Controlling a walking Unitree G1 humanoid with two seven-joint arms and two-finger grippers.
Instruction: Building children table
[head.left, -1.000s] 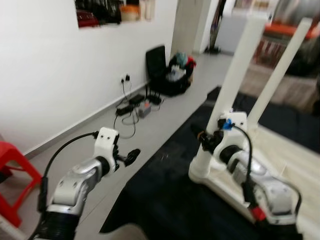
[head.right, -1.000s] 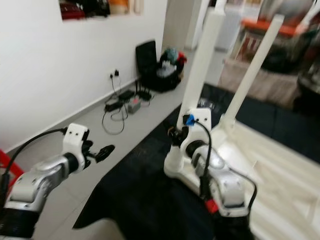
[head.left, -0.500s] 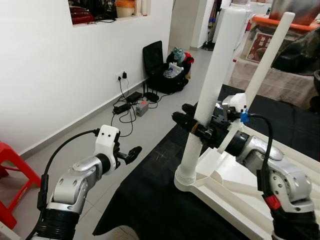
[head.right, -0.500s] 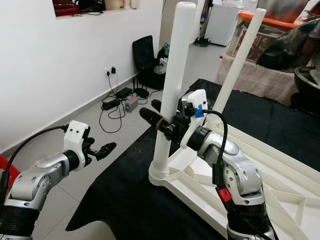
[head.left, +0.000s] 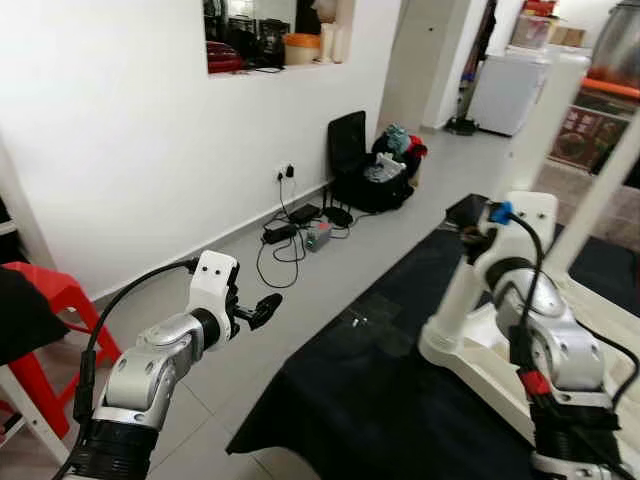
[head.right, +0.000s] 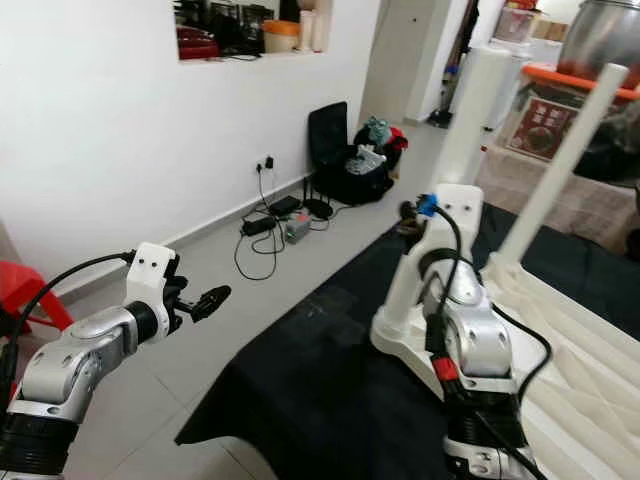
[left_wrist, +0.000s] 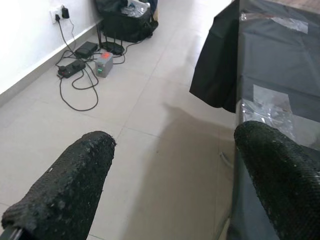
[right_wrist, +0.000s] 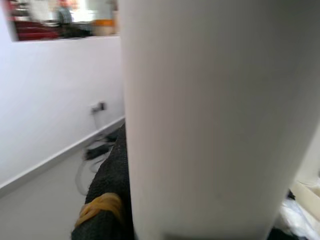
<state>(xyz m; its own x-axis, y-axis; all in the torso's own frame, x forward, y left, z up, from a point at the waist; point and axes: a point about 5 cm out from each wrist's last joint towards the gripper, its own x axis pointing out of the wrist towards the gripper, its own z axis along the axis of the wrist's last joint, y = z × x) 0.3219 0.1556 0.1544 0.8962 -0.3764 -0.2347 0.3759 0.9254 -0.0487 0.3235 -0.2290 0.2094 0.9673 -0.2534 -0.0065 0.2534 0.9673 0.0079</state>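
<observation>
Since half a second ago your camera has swung left: more wall and floor show, and the right arm has pulled in, its wrist now masking the leg it reached across.

Upturned white plastic table top (head.right: 560, 330) lies underside-up on the black cloth sheet (head.right: 320, 390), which serves as landmark. Round white table leg (head.right: 470, 110) stands upright at the table's corner nearest the cloth's middle; a second thin white leg (head.right: 560, 160) slants behind it.

Right gripper (right_wrist: 107, 200): pressed against that upright leg, one finger alongside it; I cannot tell whether it clasps.

Left gripper (left_wrist: 170, 165): spread wide, empty, off the cloth's edge over bare tile.

Risk, as I judge: leg not fully seated; a sideways shove from your wrist could tilt it or drag the table across the cloth.
</observation>
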